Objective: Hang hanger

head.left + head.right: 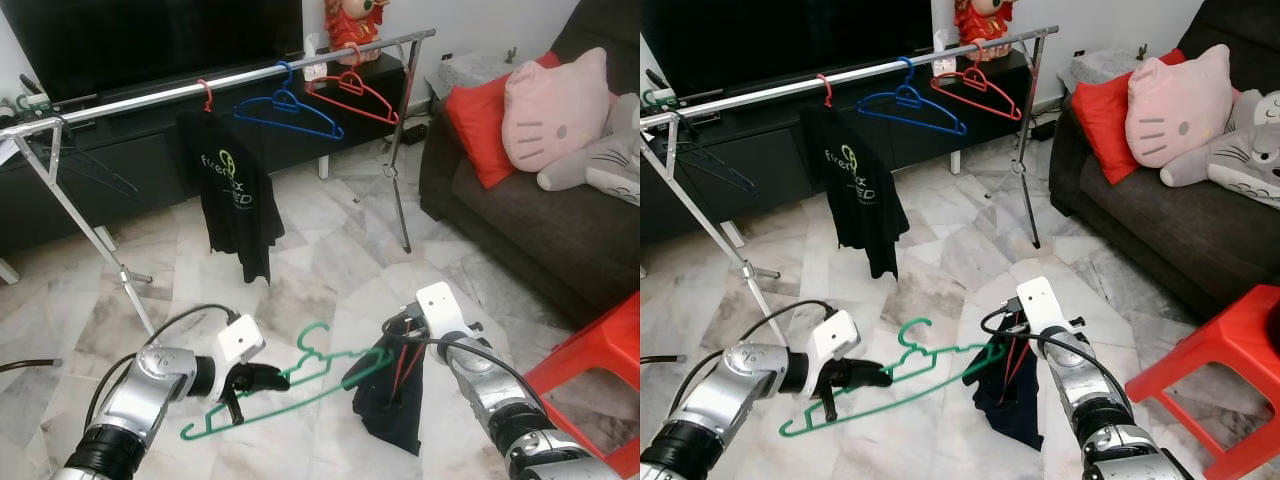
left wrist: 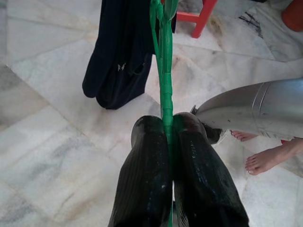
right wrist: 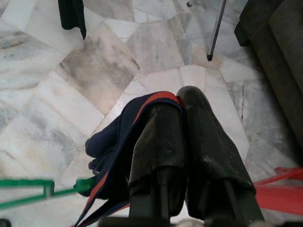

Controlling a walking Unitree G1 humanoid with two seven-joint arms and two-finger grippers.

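Left claw (image 1: 243, 385) pinches green hanger (image 1: 300, 385); right claw (image 3: 182, 101) pinches dark garment (image 1: 392, 400)

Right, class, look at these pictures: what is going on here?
The robot stands before a clothes rail. Its left gripper is shut on a green hanger, held low over the marble floor. Its right gripper is shut on a dark garment hanging beside the hanger's far end. The rail carries a black T-shirt, a blue hanger and a red hanger. The green hanger is not yet hung.
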